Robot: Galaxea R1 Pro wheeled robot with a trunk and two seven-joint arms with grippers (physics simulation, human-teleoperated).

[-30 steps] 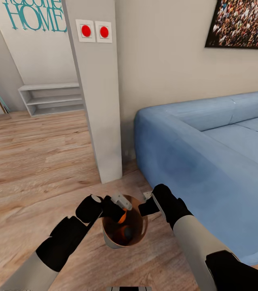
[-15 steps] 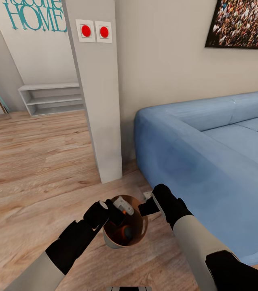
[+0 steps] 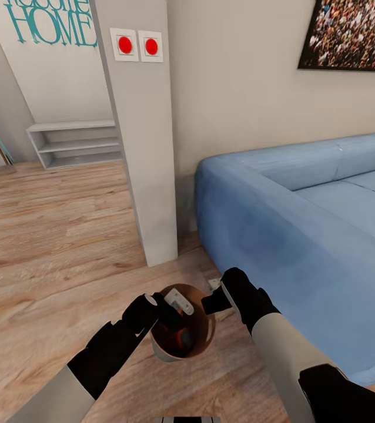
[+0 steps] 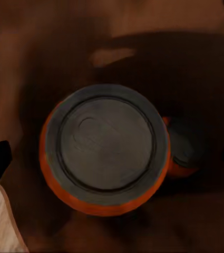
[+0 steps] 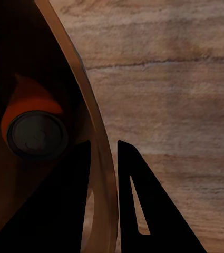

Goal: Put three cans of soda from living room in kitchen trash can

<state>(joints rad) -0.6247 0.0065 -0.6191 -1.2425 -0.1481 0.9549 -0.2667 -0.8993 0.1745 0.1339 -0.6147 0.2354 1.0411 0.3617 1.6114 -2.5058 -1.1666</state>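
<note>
A round copper-brown trash can [image 3: 183, 346] stands upright on the wooden floor beside the blue sofa. Inside it, an orange soda can [image 4: 106, 158] stands upright, another orange can [image 4: 183, 153] beside it.

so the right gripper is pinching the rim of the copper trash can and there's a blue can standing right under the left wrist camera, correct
Not quite: the can under the left wrist camera is orange, not blue, seen end-on with its grey top in the left wrist view. The rest holds: the right gripper has one finger on each side of the trash can wall, as the right wrist view shows.
</note>
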